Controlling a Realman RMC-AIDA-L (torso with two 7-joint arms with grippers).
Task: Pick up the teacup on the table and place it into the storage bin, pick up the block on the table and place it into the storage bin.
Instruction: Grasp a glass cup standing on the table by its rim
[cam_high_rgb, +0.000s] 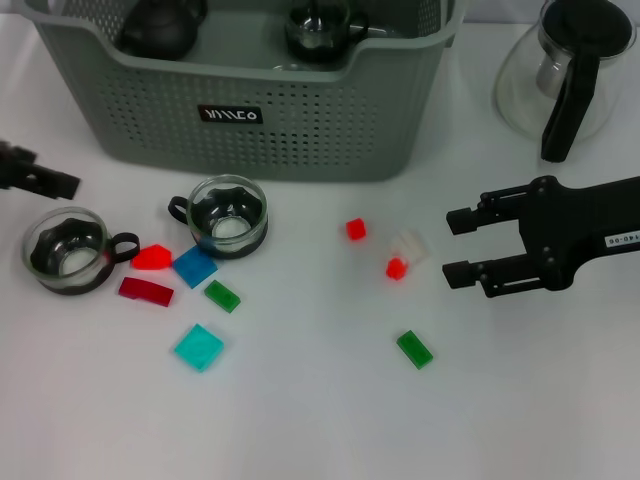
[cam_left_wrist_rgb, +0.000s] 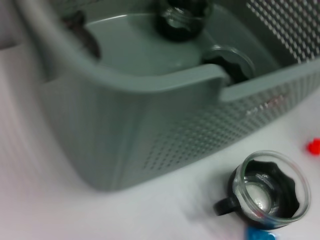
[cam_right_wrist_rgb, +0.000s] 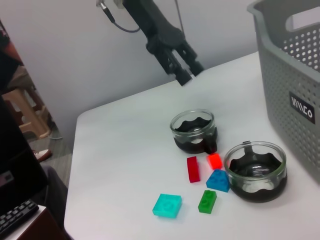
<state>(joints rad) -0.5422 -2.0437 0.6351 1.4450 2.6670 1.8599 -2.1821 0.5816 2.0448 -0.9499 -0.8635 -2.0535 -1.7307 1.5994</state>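
Observation:
Two glass teacups with black holders stand on the table, one (cam_high_rgb: 228, 215) in front of the storage bin (cam_high_rgb: 300, 130), the other (cam_high_rgb: 68, 250) at the far left. Several small blocks lie around them, among them a blue block (cam_high_rgb: 194, 266), a cyan block (cam_high_rgb: 199, 347) and a small red block (cam_high_rgb: 396, 268). My right gripper (cam_high_rgb: 460, 245) hovers open and empty just right of that red block. My left gripper (cam_high_rgb: 50, 175) is at the left edge above the left teacup, seen open and empty in the right wrist view (cam_right_wrist_rgb: 190, 74). Inside the bin sit more cups (cam_left_wrist_rgb: 180, 20).
A glass teapot (cam_high_rgb: 565, 70) with a black handle stands at the back right beside the bin. A clear block (cam_high_rgb: 410, 245) and a green block (cam_high_rgb: 414, 349) lie near my right gripper. The table's left edge (cam_right_wrist_rgb: 75, 150) shows in the right wrist view.

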